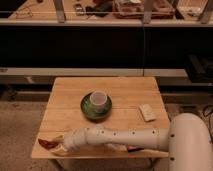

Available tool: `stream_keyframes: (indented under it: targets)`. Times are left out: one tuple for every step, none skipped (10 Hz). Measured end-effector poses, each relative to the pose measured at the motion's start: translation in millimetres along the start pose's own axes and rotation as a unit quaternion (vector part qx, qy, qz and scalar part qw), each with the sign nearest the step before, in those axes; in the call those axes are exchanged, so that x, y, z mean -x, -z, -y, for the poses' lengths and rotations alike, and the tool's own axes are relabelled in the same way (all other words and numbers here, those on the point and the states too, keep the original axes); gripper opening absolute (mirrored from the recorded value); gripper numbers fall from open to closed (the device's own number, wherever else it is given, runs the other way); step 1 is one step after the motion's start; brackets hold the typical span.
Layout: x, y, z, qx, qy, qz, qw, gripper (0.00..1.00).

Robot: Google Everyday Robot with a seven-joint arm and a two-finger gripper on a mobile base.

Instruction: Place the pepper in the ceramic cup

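The gripper (56, 145) sits at the pepper (45, 144), well apart from the ceramic cup (98, 100). Its jaws are part-closed on the pepper.

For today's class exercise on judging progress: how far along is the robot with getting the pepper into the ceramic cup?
Done: nothing yet; the ceramic cup sits on the green plate, apart from the pepper. In hand: the gripper is at the table's near-left corner, at the pepper lying there; its jaws are part-closed on it. Left: lift it, carry it to the cup, release.
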Motion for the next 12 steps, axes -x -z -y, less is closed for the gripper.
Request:
stream_keyframes:
  targets:
    - [-1,1,0,0.001,-0.001,-0.002,1.0000,0.22]
    - [-3,2,-1,0.003,-0.001,-0.004,1.0000,0.22]
    - [-6,5,-2,0.004,0.003,-0.005,1.0000,0.22]
    - [-13,14,-4,0.008,0.012,-0.008,0.9999,0.22]
    - [-18,19,-4,0.011,0.019,-0.010,0.9997,0.22]
    - [-24,28,-6,0.014,0.025,-0.012,0.9995,0.22]
    - [-28,41,-8,0.019,0.027,-0.016,0.9993,0.17]
    - [-29,51,-10,0.024,0.027,-0.019,0.9992,0.10]
    - [-28,66,-14,0.031,0.023,-0.023,0.9990,0.03]
    - [-27,83,-19,0.039,0.021,-0.026,0.9987,0.01]
    - [-26,102,-25,0.049,0.019,-0.028,0.9982,0.01]
    - [-24,122,-31,0.058,0.018,-0.027,0.9978,0.01]
